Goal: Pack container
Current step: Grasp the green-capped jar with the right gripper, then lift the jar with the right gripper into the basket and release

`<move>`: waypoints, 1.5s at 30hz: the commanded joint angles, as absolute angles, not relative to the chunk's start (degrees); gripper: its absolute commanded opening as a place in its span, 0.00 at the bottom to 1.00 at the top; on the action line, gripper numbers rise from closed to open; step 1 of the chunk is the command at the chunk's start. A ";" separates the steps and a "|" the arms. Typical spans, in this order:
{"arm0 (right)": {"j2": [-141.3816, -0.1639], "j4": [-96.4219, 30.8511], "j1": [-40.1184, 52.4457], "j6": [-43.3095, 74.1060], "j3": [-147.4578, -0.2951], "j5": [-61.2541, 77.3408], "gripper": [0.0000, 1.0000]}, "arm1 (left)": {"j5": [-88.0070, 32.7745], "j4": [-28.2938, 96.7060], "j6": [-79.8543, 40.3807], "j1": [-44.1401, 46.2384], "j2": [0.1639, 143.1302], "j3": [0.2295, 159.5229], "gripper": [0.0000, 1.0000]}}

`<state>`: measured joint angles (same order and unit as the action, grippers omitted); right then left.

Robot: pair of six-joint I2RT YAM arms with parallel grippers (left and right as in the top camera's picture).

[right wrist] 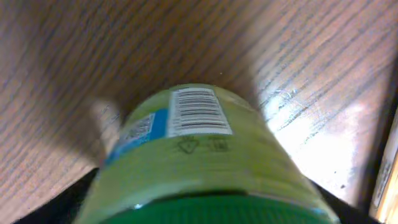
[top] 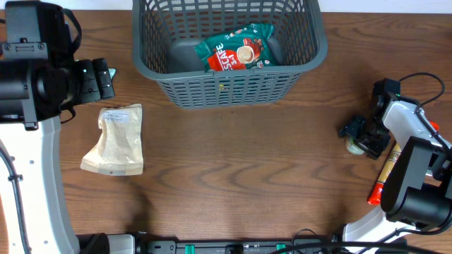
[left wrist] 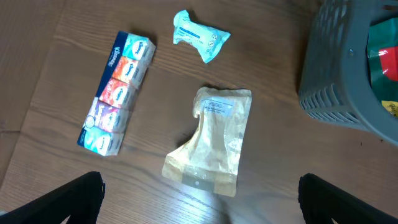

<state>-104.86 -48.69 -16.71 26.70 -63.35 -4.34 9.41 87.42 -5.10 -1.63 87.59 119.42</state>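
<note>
A brown wood-grain bench [top: 247,176] fills the scene. The container [top: 311,56], a grey slotted basket, stands at its far edge, centre. Inside the container lies 1 green-and-red coffee packet [top: 236,51], close to the near wall; the rest of its floor looks free.

Well to the right of the container, nearer the onlooker, the right claw [top: 357,141] is closing around a green bottle [right wrist: 199,155], fingers beside both flanks. Left of the container the left claw [left wrist: 199,202] hangs with jaws spread wide, holding nothing. Under it, also left of the container, lie a beige pouch [left wrist: 211,140], a tissue multipack [left wrist: 118,93] and a small teal packet [left wrist: 200,36].

Risks, as I judge them: the bottle is round and smooth, so it could twist or slip in the grip on the way to the container. Carried too low, it would strike the container's rolled rim or near wall and shove the basket. An orange tube [top: 386,173] lies just beside the right arm and could be swept aside. Bare bench between the bottle and the container leaves an open path.
</note>
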 commanded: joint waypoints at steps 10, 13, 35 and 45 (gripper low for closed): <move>-105.45 -48.12 -16.95 27.18 -63.33 -4.64 0.01 | 9.72 87.55 -4.97 -1.87 87.24 119.46 0.99; -105.43 -48.34 -16.84 26.87 -64.38 -4.43 0.01 | 9.74 87.55 -4.97 -1.87 87.24 119.46 0.99; -101.91 -72.07 -1.13 10.02 -127.66 0.08 0.01 | 9.72 87.29 -4.97 -1.87 87.24 119.46 0.99; -104.47 -65.78 14.24 -10.81 -131.96 2.94 0.01 | 9.69 87.31 -4.99 -1.87 87.24 119.46 0.99</move>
